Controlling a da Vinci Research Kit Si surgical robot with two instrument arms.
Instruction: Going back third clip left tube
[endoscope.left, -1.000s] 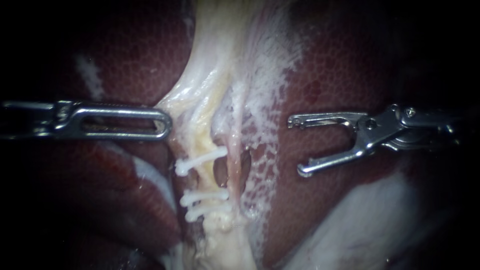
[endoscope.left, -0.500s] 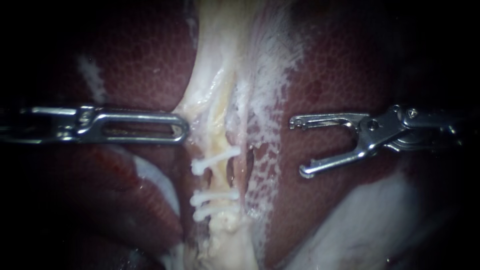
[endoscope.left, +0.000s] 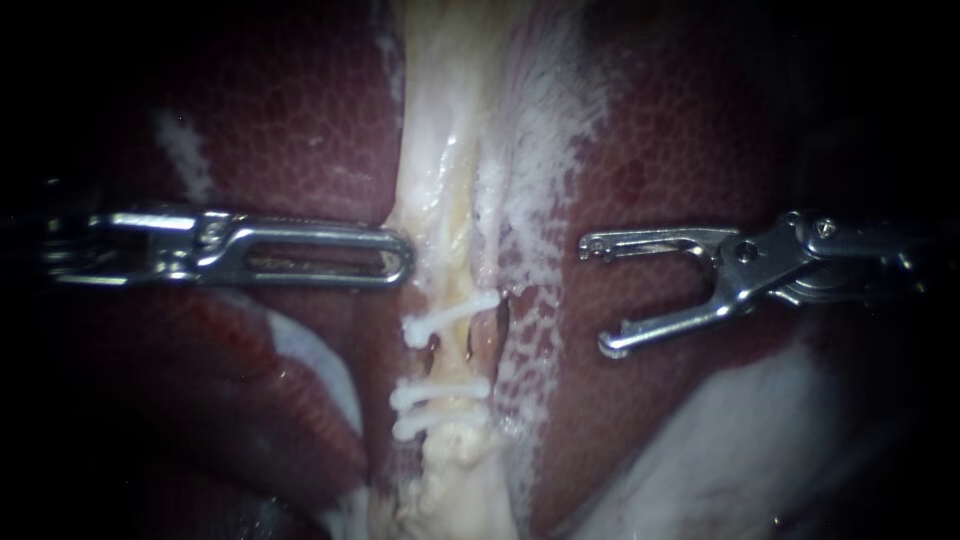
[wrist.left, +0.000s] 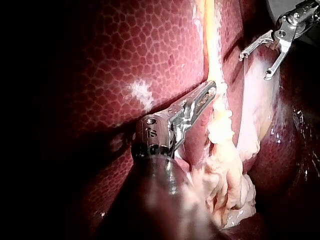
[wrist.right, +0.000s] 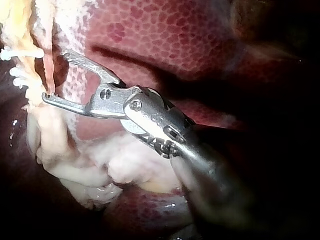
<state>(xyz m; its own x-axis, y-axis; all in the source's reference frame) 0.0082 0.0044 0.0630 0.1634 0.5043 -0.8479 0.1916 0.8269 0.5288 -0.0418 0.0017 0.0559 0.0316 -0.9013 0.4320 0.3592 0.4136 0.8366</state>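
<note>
A pale band of tissue runs down between the dark red liver (endoscope.left: 300, 120) lobes. Three white clips (endoscope.left: 448, 314) (endoscope.left: 440, 390) (endoscope.left: 432, 424) sit across the left tube (endoscope.left: 452, 352) within it. A thinner pinkish tube (endoscope.left: 487, 290) lies just to its right. My left instrument (endoscope.left: 403, 263) has its slotted jaws closed on the band's left edge, just above the top clip. My right instrument (endoscope.left: 595, 294) hangs over the liver right of the band, jaws wide open and empty. In the right wrist view those open jaws (wrist.right: 55, 75) stand beside the clips (wrist.right: 20, 52).
Whitish fatty tissue (endoscope.left: 720, 450) spreads at the lower right. A lumpy pale stump (wrist.left: 225, 170) lies beside my left instrument (wrist.left: 212, 90) in its wrist view, with my right instrument (wrist.left: 254, 66) beyond. Mottled liver surrounds everything.
My left instrument has moved right, and the pale band with its clips has shifted right with it and straightened. My right instrument has stayed put, jaws still open.
</note>
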